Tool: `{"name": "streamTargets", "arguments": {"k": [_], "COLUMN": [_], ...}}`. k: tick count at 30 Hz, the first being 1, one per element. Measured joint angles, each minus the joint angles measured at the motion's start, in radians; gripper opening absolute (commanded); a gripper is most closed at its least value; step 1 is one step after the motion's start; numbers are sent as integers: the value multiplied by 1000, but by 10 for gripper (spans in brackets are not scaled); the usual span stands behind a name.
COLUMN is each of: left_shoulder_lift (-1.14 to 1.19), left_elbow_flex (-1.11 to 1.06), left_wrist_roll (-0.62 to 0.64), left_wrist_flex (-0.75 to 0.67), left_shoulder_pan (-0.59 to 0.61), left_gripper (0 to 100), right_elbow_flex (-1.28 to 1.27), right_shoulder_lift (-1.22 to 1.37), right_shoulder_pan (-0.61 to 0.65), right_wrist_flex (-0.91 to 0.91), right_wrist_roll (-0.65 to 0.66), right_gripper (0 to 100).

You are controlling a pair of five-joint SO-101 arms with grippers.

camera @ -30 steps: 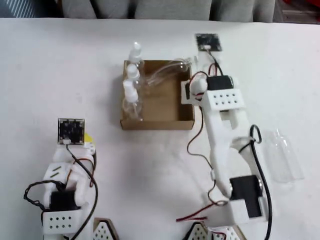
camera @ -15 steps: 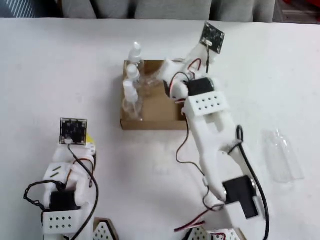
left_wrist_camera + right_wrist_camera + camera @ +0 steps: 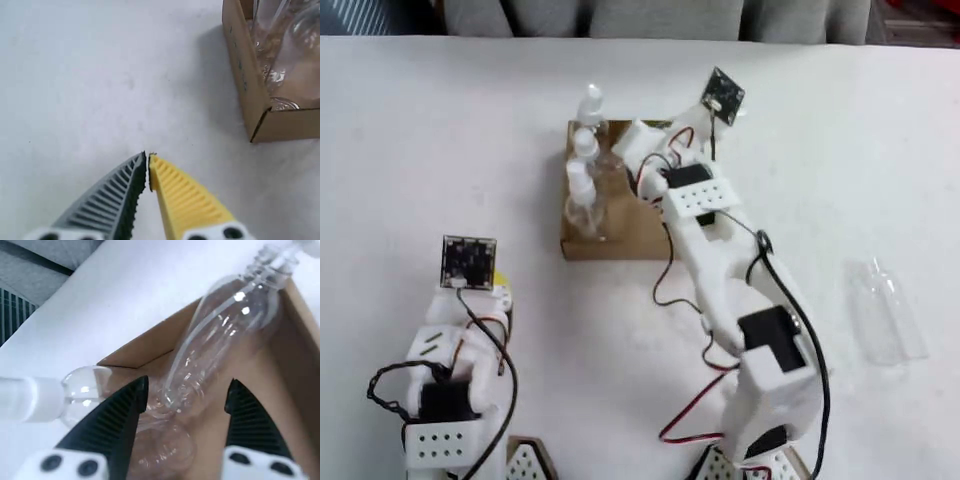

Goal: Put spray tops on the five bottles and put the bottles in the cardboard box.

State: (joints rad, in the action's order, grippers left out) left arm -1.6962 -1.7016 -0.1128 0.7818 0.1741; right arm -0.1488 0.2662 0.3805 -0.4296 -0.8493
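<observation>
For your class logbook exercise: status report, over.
Left gripper shut, over table. Right gripper open above cardboard box, leaning bottle below. Loose bottle lying outside box.

Bright, even light, soft shadow beside the cardboard box, small glints on a clear bottle

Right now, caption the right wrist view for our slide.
Open black right gripper above clear plastic bottle in brown cardboard box.

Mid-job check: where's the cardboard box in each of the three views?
High view: box at upper centre.
Left wrist view: its corner, ahead of the left end effector.
Right wrist view: its inside, below the right end effector.
Shared landmark: clear bottles inside it.
</observation>
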Motion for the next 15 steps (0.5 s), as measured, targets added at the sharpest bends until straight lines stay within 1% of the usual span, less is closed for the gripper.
{"name": "streamTargets", "arguments": {"k": [7, 15], "left_shoulder_lift": [0, 0], "left_elbow_flex": [0, 0], "left_wrist_roll": [0, 0], "left_wrist_flex": [0, 0], "left_shoulder_pan": [0, 0], "left_gripper": [20, 20], "right_elbow_flex": [0, 0], "right_shoulder_lift": [43, 43], "right_shoulder_pan": [2, 2], "right_wrist_flex": [61, 63], "right_wrist_roll": [-2, -3], "right_gripper": [219, 220]}}
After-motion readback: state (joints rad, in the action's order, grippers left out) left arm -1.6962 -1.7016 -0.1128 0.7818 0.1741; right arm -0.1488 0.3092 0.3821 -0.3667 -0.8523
